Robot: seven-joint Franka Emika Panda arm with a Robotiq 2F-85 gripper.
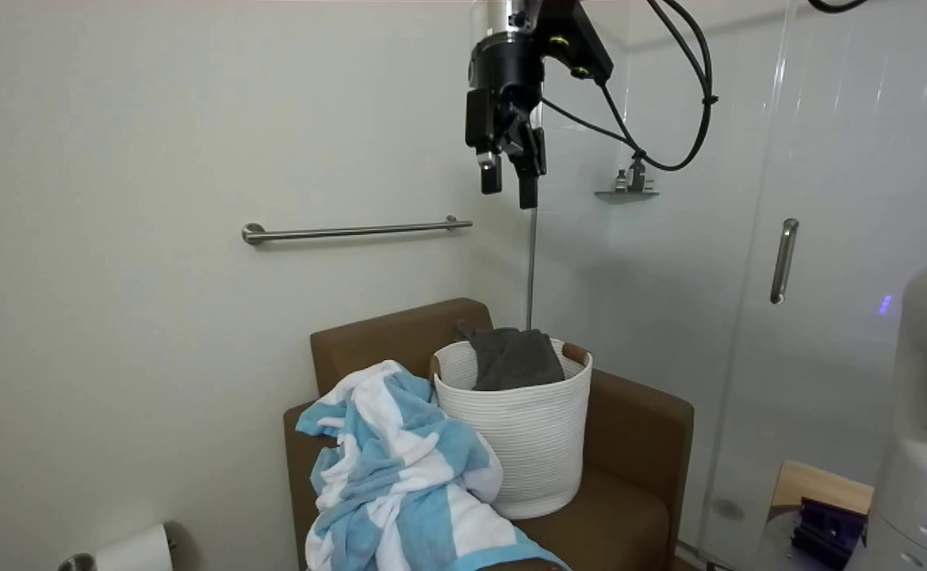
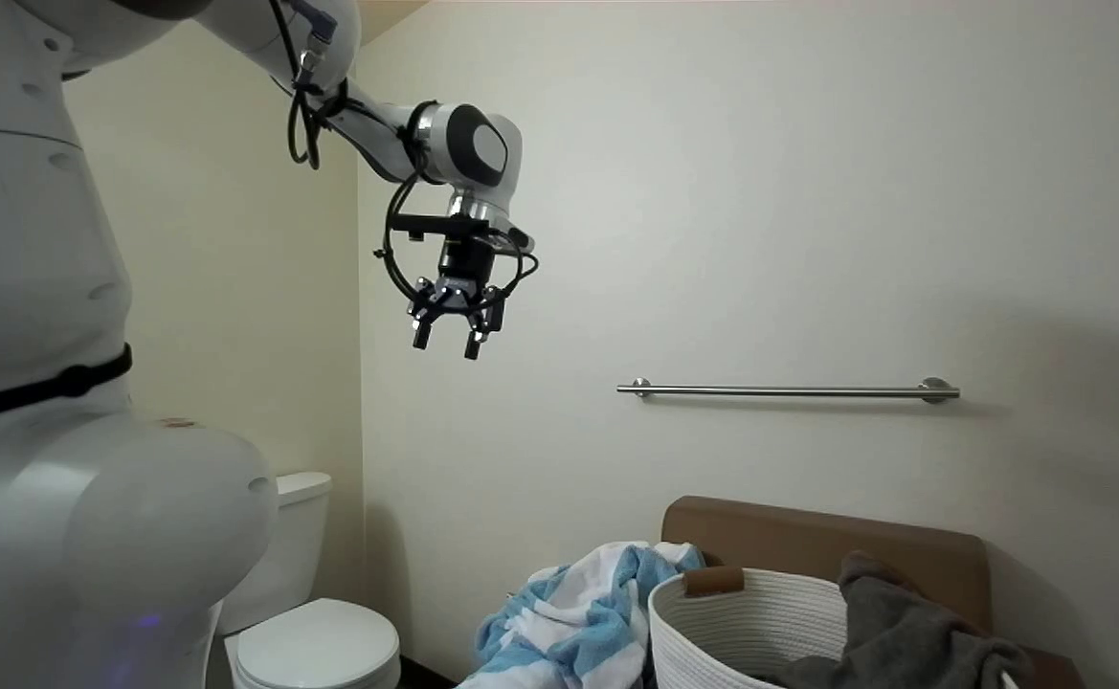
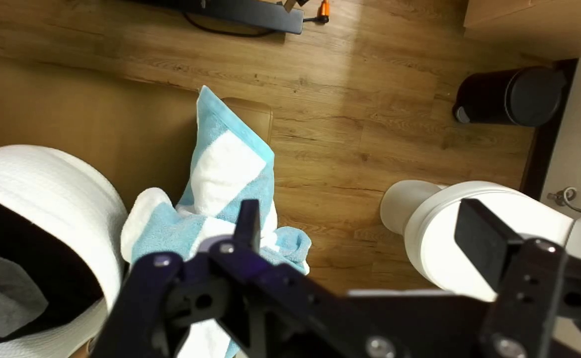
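Observation:
My gripper [image 1: 510, 196] [image 2: 447, 343] [image 3: 364, 226] hangs in the air, fingers pointing down and spread wide, with nothing between them. Well below it, a blue-and-white striped towel [image 1: 400, 468] [image 2: 569, 612] [image 3: 230, 164] lies crumpled over one side of a brown chair [image 1: 400, 341] [image 2: 827, 536] [image 3: 96, 114]. Beside the towel on the seat stands a white woven basket [image 1: 526, 444] [image 3: 79, 199] with brown handles. A dark grey cloth [image 1: 515, 361] [image 2: 904, 636] [image 3: 2, 293] is inside the basket, partly draped over its rim. The gripper touches none of these.
A metal towel bar [image 1: 352, 231] [image 2: 789, 391] is fixed to the wall above the chair. A toilet [image 2: 320, 646] [image 3: 434, 238] and a black bin [image 3: 509, 97] stand off to one side. A glass shower door with a handle [image 1: 784, 262] and a small corner shelf [image 1: 626, 194] are visible.

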